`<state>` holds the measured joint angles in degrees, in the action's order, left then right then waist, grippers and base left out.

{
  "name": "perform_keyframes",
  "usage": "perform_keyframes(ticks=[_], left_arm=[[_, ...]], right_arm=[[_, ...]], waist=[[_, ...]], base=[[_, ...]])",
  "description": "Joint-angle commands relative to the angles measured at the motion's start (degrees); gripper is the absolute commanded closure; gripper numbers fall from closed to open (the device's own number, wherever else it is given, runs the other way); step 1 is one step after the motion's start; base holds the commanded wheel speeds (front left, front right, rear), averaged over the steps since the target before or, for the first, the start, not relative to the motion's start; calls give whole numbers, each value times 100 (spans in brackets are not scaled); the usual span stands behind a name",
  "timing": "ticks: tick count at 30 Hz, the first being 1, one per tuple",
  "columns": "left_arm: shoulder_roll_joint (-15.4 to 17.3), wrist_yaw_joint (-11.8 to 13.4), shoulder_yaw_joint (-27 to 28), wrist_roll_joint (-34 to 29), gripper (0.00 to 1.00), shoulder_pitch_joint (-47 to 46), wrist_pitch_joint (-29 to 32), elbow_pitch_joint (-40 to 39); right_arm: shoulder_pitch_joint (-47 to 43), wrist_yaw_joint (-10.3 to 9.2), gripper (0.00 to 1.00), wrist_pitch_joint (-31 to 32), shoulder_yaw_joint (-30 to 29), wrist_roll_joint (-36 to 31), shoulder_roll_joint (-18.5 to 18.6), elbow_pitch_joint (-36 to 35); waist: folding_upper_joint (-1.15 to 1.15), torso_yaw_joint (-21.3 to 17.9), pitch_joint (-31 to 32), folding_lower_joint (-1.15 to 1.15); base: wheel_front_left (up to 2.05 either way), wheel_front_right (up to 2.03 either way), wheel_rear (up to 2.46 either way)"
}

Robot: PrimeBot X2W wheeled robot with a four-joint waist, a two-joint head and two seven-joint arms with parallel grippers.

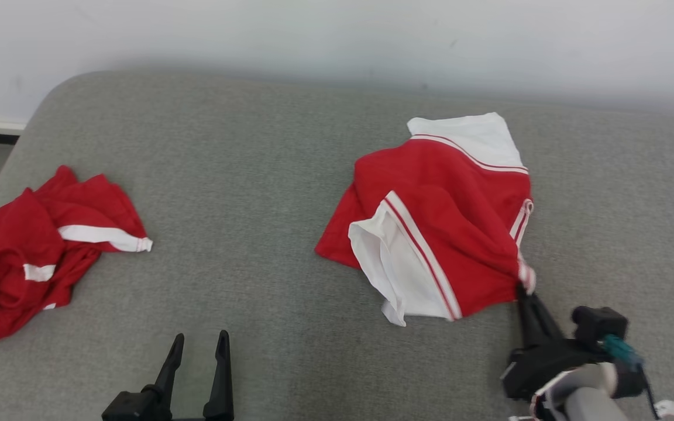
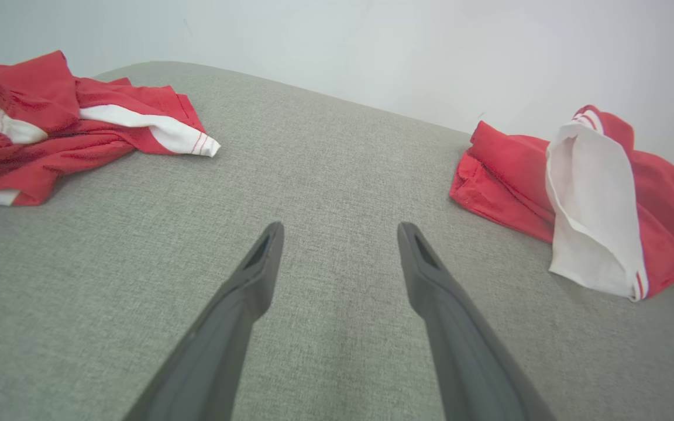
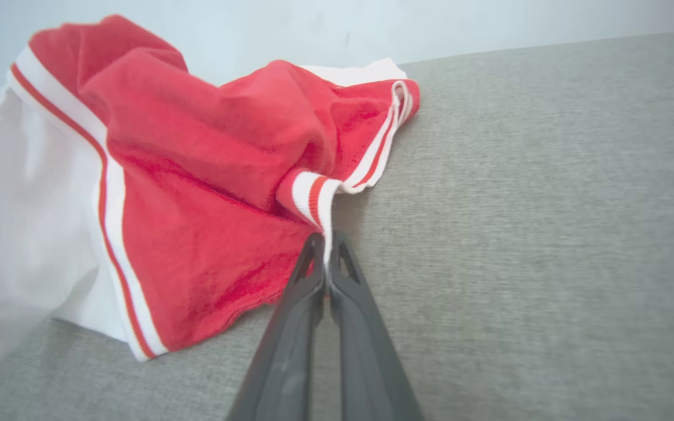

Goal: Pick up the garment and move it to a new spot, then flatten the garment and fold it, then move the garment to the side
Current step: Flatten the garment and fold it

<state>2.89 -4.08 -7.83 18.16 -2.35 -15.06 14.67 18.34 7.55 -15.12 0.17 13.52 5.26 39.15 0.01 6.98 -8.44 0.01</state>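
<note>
L gripper point(image 1: 200, 336) low-left, fingers spread, nothing btwn them, grey pad point(image 1: 267, 245) beneath. R gripper point(image 1: 521, 290) low-right, fingers pressed together, pinching striped trim point(image 3: 313, 202) at near-right corner of garment point(image 1: 442, 234). Garment is red/white, crumpled, lying centre-right on pad, white panel toward near-left. 2nd garment point(image 1: 21, 251), also red/white, bunched at pad's left edge, well apart. Pale wall point(image 1: 337, 35) behind.
</note>
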Motion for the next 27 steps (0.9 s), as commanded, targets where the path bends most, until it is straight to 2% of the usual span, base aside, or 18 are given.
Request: perform_keyframes(ticks=[1,7,13,15,19,27], left_arm=[[-2,-22,-25,41,0,-10,-17,-8],[0,-32,-39,-1,0,-54,-17,28],[1,-34,-45,-20,0,-71,-17,62],[0,-49,-56,-33,0,-64,-17,84],[0,-55,-63,-35,0,-33,-17,108],[1,-110,-191,-73,0,-259,-17,155]], right_arm=[[-170,-13,100,-2,-134,-46,121,-129],[-392,-13,100,-2,-652,-197,491,-483],[-460,-13,99,0,-1003,-458,817,-227],[-362,-13,0,-1,-1185,-637,925,-52],[-213,-13,0,0,-1508,-893,706,-267],[-300,-13,0,0,-1288,-937,209,-1058]], waist=[[-1,-216,2,-1],[-1,-498,36,-1],[-1,-607,93,-1],[-1,-639,105,-1],[-1,-718,121,-1],[-1,-984,-45,-1]], base=[[0,0,0],[0,0,0],[0,0,0],[0,0,0],[0,0,0],[0,0,0]])
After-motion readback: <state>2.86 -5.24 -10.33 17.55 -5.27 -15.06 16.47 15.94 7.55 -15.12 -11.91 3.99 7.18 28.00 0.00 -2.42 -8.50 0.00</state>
